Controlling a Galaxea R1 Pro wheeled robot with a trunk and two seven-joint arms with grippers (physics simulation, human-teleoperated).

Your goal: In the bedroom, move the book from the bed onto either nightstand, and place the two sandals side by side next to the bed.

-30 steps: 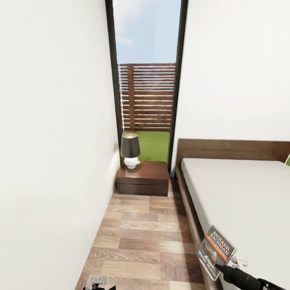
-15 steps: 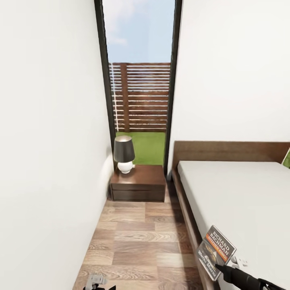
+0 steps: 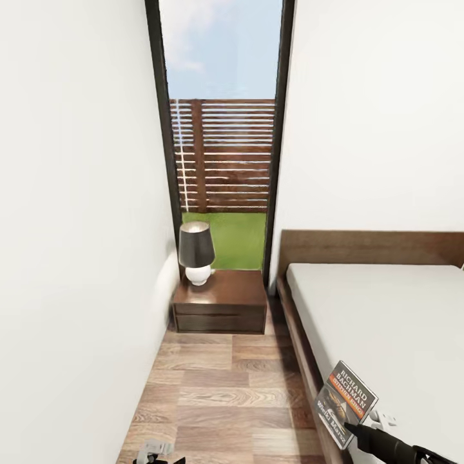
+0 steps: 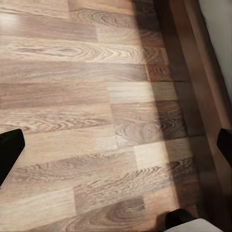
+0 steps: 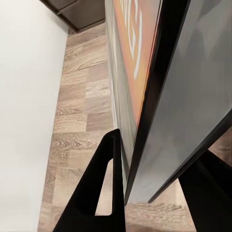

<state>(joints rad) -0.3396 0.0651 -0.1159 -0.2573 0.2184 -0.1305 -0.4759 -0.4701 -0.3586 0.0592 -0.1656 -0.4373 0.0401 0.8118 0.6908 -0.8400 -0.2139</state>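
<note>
The book [image 3: 345,403], dark with an orange band and white "Richard Bachman" lettering, hangs upright over the near left edge of the bed [image 3: 386,322], and my right gripper [image 3: 351,428] is shut on its lower edge. The right wrist view sees the book [image 5: 135,72] edge-on, pinched between the black fingers [image 5: 104,183]. Ahead in the corner stands the reddish-brown nightstand [image 3: 219,301], between the left wall and the bed's headboard. My left gripper [image 3: 154,451] hangs low over the floor; its fingers [image 4: 9,150] are spread wide, open and holding nothing. The sandals are out of view.
A lamp [image 3: 196,252] with a dark shade stands on the nightstand's left rear corner. A narrow strip of wood-plank floor [image 3: 225,386] runs between the white wall [image 3: 71,258] and the dark bed base [image 4: 203,96]. Behind the nightstand is a tall glass window [image 3: 222,129].
The whole head view has shifted, so the camera moved: the nightstand and window now sit further left and lower. The book stays in my right gripper at the same spot in the picture.
</note>
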